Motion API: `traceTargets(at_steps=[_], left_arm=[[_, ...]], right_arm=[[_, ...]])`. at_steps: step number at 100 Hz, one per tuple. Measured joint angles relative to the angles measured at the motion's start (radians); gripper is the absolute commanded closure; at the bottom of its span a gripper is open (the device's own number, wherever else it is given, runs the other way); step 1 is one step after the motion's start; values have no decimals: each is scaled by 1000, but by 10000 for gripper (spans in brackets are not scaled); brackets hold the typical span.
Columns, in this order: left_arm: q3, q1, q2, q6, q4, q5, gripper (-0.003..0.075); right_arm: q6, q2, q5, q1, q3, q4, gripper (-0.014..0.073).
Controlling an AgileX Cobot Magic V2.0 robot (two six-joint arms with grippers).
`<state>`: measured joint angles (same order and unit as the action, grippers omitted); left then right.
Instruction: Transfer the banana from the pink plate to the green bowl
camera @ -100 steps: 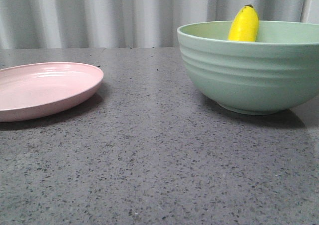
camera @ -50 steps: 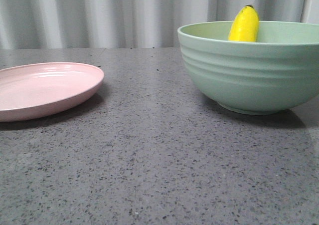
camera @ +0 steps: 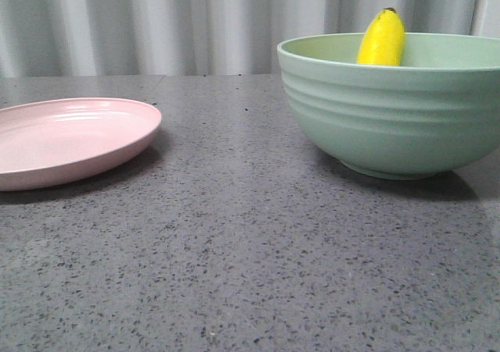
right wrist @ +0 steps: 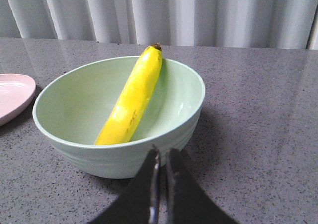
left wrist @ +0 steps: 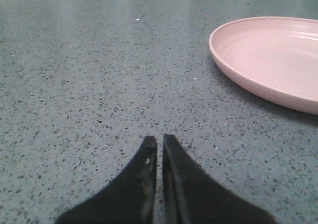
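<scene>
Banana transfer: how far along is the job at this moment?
Done: the banana lies inside the green bowl, leaning on its far wall with its dark tip above the rim, and the pink plate holds nothing. In hand: nothing; the left gripper and right gripper are both shut and hold nothing, the right one just outside the bowl. Left: apparently nothing.

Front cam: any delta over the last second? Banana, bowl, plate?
Nothing visibly changed. The banana leans in the green bowl with its dark tip above the rim, just as before. The pink plate sits bare in the same spot on the table. Neither arm shows in the front view at any point, and nothing was gripped or released.
</scene>
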<state>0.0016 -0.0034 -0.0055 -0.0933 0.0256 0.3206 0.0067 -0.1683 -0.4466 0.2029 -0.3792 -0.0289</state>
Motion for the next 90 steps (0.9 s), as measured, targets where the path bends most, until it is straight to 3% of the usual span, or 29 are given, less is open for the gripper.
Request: traceTargets(at_steps=[75, 90], left_arm=[[0, 0, 0, 0, 0, 2, 739], [0, 0, 0, 0, 1, 2, 739]], right_arm=[[0, 0, -1, 0, 5, 0, 669], [0, 0, 106, -33, 80, 2, 669]])
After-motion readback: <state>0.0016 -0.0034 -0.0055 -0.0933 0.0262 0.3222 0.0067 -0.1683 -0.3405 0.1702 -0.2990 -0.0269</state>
